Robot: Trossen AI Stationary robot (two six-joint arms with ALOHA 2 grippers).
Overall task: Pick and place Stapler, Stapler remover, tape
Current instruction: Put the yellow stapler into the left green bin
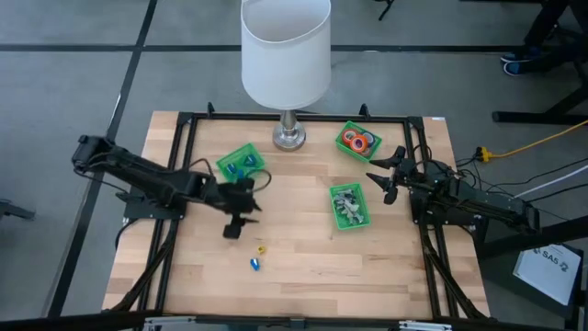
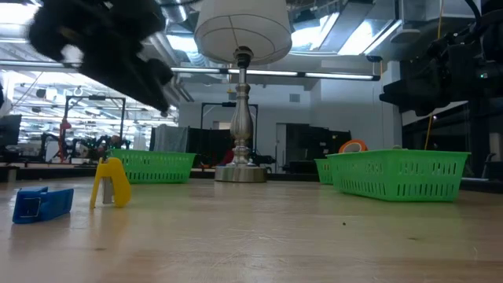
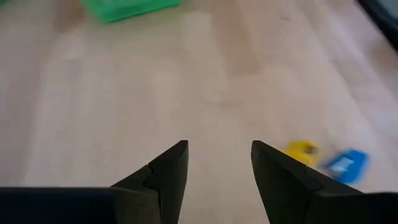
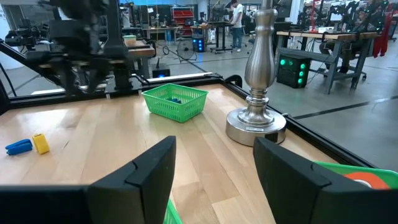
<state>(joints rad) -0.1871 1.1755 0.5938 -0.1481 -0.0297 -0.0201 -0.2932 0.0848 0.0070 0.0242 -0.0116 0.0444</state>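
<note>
Sorting mostly done: tape rolls [image 1: 357, 141] lie in the upper-right bin [image 1: 345, 128]. Left on the bare wood, lower centre: yellow stapler [image 1: 260, 249] and blue stapler [image 1: 254, 265]. Left gripper [image 1: 234, 225] is held open and empty just above them; right gripper [image 1: 386, 177] is parked open at centre right.

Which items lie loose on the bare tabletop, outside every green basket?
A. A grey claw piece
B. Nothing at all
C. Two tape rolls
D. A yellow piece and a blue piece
D: the yellow piece and the blue piece sit side by side on bare wood, ahead of the open left gripper.
</note>
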